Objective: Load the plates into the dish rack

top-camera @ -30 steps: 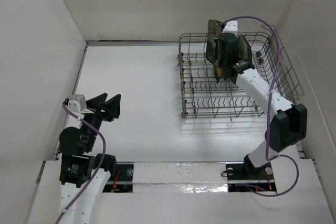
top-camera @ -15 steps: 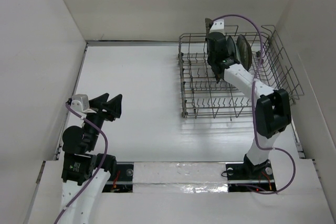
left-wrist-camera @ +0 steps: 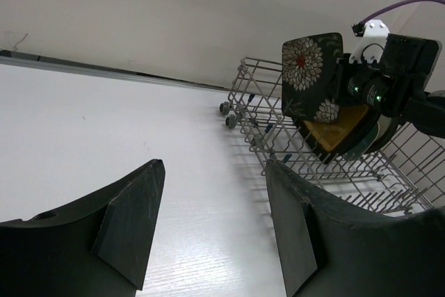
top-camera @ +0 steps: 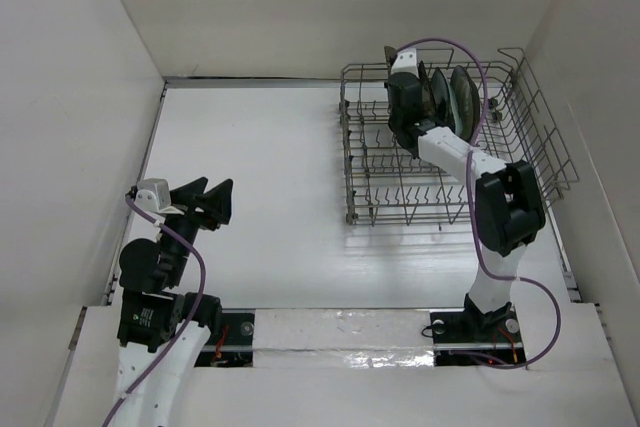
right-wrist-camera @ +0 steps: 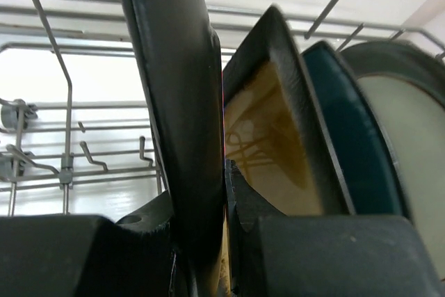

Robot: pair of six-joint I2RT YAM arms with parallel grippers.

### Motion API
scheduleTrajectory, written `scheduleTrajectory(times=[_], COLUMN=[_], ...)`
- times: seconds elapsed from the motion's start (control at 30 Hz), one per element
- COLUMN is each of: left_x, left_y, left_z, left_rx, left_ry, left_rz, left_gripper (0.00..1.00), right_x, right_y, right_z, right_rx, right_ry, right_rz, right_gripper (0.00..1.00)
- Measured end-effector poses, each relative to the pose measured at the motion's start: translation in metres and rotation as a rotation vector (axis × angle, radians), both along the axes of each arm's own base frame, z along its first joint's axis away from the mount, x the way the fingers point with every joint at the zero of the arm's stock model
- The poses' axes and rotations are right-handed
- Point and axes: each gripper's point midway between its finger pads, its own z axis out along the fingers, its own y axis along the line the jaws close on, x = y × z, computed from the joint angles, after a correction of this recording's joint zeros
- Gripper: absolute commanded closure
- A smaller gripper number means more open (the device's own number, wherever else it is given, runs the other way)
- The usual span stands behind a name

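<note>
Plate [left-wrist-camera: 309, 67], flowered, in right gripper [right-wrist-camera: 208, 234], apparently upright

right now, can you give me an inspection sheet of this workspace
surface: white table, no spills seen
job's things: grey metal wire dish rack at far right; black square plate with yellow centre, dark teal plate and round cream plate with dark rim stand on edge in it; black square plate with white flowers held on edge beside them
clutter: nothing seen
grippers: right gripper shut on the flowered plate; left gripper open, holding nothing
cables: purple cable arches over the right arm above the rack; second purple cable by the left arm
surroundings: white walls on three sides
</note>
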Motion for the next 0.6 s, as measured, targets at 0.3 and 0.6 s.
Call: scheduleTrajectory(times=[0.3,0.6], left_x=[0.0,0.0], left_y=[0.0,0.0], left_z=[0.0,0.0], left_rx=[0.0,0.002], left_ry=[0.0,-0.001], left_rz=[0.0,0.001], left_gripper=[0.44,0.44], right_x=[-0.005,-0.011], right_y=[-0.001,-0.001], right_z=[-0.026,-0.037], right_rx=[0.013,0.076], right_ry=[0.012,-0.037], right_rz=[-0.007,-0.048], right_gripper=[1.0,0.78])
